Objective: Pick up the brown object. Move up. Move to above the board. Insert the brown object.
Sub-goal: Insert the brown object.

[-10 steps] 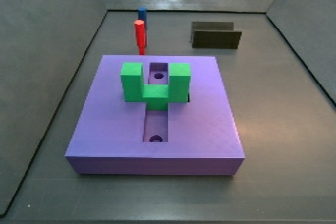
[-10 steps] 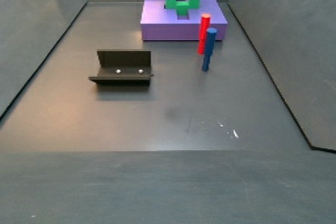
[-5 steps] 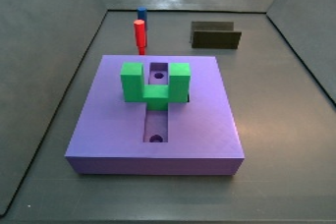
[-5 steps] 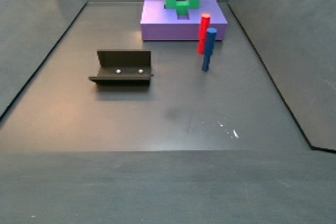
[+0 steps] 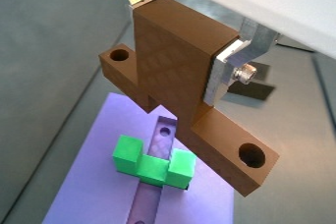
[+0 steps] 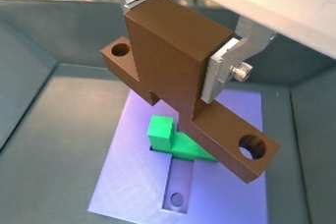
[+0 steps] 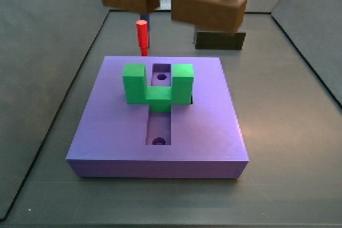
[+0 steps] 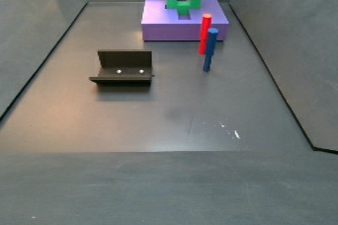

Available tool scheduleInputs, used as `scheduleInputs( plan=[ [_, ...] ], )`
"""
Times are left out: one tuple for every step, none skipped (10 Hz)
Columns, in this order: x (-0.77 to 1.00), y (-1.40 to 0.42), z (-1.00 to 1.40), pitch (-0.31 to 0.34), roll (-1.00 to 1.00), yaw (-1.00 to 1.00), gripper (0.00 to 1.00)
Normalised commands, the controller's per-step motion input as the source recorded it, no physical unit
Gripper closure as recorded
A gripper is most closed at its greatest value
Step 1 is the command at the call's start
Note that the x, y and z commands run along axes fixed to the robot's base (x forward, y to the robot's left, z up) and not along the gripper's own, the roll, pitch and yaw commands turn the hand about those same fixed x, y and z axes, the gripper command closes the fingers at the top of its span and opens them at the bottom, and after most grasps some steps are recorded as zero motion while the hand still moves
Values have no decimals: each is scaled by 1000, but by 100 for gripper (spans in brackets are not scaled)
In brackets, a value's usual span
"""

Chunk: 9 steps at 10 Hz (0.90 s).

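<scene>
The gripper [image 5: 184,27] is clenched on the stem of the brown object [image 5: 184,85], carrying it high above the board [image 7: 214,122]; in a side view the block [image 7: 181,2] hangs at twelve o'clock beyond the green U-shaped block [image 7: 158,84]. The move-above-the-board step looks underway; next, centre over the dark slot [image 7: 158,127] and descend.

Soft, even light — faint floor [image 8: 199,120] glare — sharp focus.

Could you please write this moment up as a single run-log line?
phase: carry above board | end effector: shut on brown object, raised | board: green block over slot, slot end clear | insert: not yet done
</scene>
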Motion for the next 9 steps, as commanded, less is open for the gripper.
scheduleInputs(
  plan=[
    [37, -131, -463, 0, 320, -743, 100],
    [0, 0, -369, 0, 11, -1000, 100],
    [0, 0, -331, -23, -49, -1000, 100],
    [0, 0, -329, -34, -54, -1000, 100],
    [0, -11, -291, -84, -83, -1000, 100],
    [0, -11, -266, -111, -103, -1000, 100],
    [0, -26, -274, -114, -99, -1000, 100],
    [0, -14, -283, -91, -86, -1000, 100],
    [0, 54, -163, 0, -90, -869, 100]
  ],
)
